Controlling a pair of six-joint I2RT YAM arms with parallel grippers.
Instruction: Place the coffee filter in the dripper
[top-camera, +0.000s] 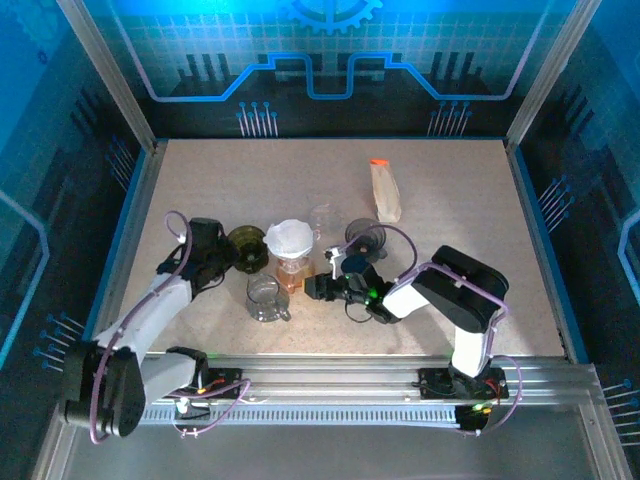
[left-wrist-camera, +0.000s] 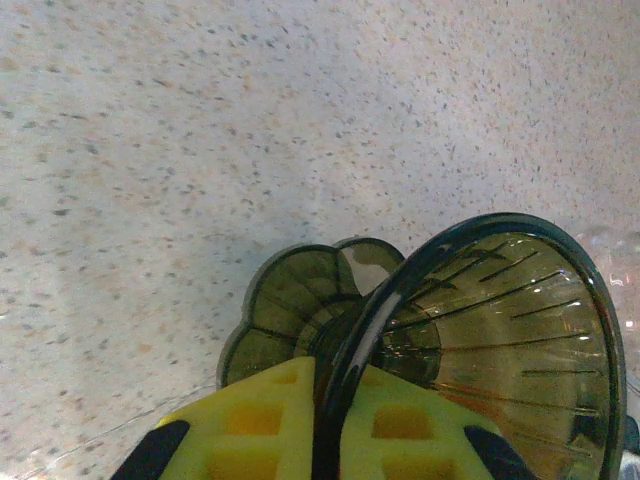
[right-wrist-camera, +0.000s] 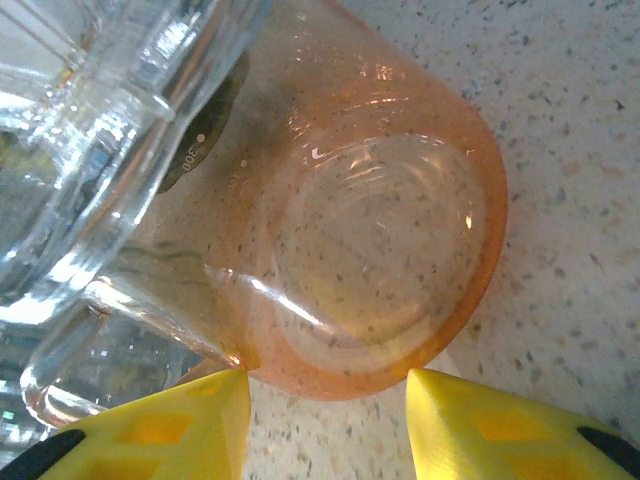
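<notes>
- Two arms sit mid-table, and the white coffee filter (top-camera: 290, 237) is already seated in the clear dripper (top-camera: 291, 262) on the amber server (right-wrist-camera: 380, 260).
- Left gripper (left-wrist-camera: 330, 425) is clamped on the dark olive dripper's (left-wrist-camera: 500, 340) rim, just left of the filter.
- Right gripper (right-wrist-camera: 325, 415) is half open, straddling the server's base and nearer the filter.

Lab test cell: aluminium frame (top-camera: 105, 75), blue printed backdrop (top-camera: 330, 50).

Mid-frame on the counter (top-camera: 440, 190): dripper (top-camera: 247, 248) left, filter (top-camera: 289, 238) just right of it, seated atop the stacked server (top-camera: 291, 274). Mug (top-camera: 267, 297) sits below them. Pouch (top-camera: 384, 190) lies upper right, second dripper (top-camera: 365, 238) below it.
</notes>
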